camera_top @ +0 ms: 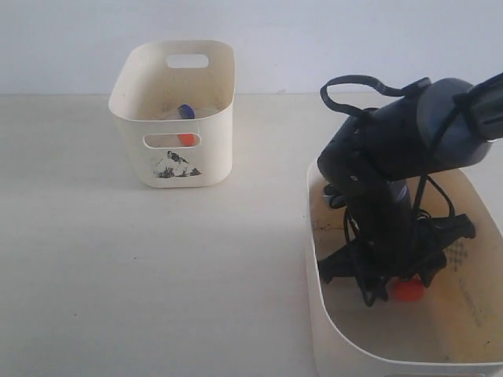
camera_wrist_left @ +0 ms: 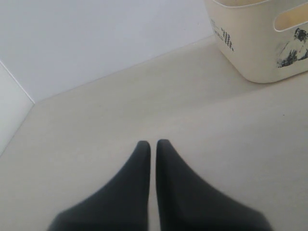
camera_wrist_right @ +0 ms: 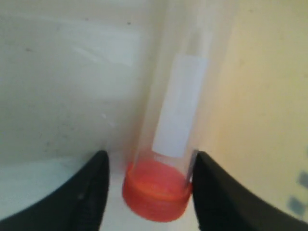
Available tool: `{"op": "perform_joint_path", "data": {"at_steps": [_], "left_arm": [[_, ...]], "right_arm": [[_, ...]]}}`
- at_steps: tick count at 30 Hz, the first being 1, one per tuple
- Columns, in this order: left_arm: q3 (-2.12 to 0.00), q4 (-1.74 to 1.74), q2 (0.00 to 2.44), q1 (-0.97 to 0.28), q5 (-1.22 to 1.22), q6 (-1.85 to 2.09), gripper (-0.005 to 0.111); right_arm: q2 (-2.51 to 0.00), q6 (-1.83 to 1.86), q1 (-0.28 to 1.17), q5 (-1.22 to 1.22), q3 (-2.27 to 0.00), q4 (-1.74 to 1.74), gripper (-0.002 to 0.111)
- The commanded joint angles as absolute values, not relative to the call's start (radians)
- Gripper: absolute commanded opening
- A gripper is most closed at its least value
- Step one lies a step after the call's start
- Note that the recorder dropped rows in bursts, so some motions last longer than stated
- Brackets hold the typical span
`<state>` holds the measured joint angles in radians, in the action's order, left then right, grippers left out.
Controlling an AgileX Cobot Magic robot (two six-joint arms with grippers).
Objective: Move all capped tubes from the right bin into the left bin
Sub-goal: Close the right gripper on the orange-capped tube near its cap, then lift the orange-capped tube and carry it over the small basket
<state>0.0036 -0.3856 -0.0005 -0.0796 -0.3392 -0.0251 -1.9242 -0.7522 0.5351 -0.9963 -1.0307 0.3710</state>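
Note:
A clear tube (camera_wrist_right: 178,96) with an orange-red cap (camera_wrist_right: 156,197) lies in the right bin (camera_top: 314,259), close to its wall. My right gripper (camera_wrist_right: 150,156) is open and straddles the cap end; one finger (camera_wrist_right: 211,192) touches the tube, while the other stands slightly off. In the exterior view only the cap (camera_top: 408,290) shows under the right arm. The left bin (camera_top: 173,169) holds a blue-capped tube (camera_top: 185,111), and an orange cap (camera_top: 186,139) shows through its slot. My left gripper (camera_wrist_left: 153,143) is shut and empty above the table, well away from the left bin (camera_wrist_left: 260,53).
The right arm (camera_top: 393,157) and its cables fill much of the right bin and hide part of its floor. Bare table (camera_top: 157,275) lies between the two bins. A pale wall (camera_top: 314,39) stands behind the table.

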Motion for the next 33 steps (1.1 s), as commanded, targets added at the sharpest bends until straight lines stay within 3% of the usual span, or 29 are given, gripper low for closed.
{"op": "perform_joint_path", "data": {"at_steps": [1,8,18,33], "left_arm": [[0.0,-0.383,0.0,-0.085,-0.336,-0.035,0.004],[0.0,-0.383,0.0,-0.085,-0.336,-0.035,0.004],[0.0,-0.383,0.0,-0.085,-0.336,-0.035,0.004],[0.0,-0.383,0.0,-0.085,-0.336,-0.035,0.004]], "right_arm": [[-1.951,-0.758,0.527,-0.951,-1.023,0.346,0.035],[-1.954,-0.758,0.527,-0.957,-1.023,0.343,0.0],[-1.883,-0.692,0.529,-1.098,-1.025,0.303,0.0],[-1.407,-0.614,0.57,-1.118,-1.029,0.225,0.0]]}}
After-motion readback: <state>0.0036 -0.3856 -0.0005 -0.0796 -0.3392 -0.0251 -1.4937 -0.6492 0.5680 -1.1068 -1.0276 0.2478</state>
